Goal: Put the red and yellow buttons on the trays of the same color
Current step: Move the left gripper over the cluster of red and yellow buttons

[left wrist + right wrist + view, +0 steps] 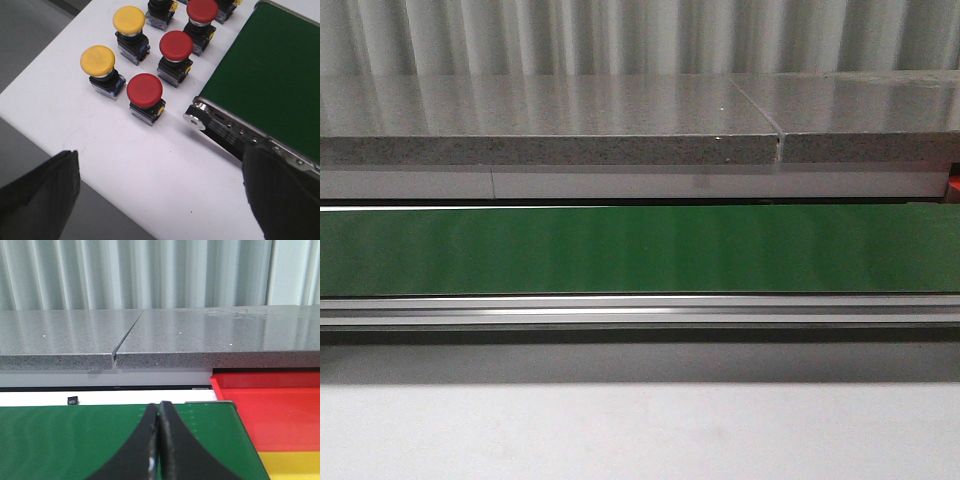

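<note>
In the left wrist view several buttons stand upright on a white table [130,165]. The nearest red button [144,90] has a yellow button [97,60] beside it; farther off stand another red button [176,45], another yellow button [129,20] and a third red button [202,10]. My left gripper [160,200] is open above bare table, short of the buttons, with nothing between its fingers [37,195]. My right gripper [159,410] is shut and empty over the green belt [60,440]. Beside the belt's end lie the red tray [270,410] and the yellow tray [295,462]. The front view shows no gripper or button.
The green conveyor belt [270,80] runs beside the buttons, its metal roller end [195,116] close to the nearest red one. A grey stone counter [550,120] lies behind the belt [640,250]. A small black part [73,400] sits on the white strip past the belt.
</note>
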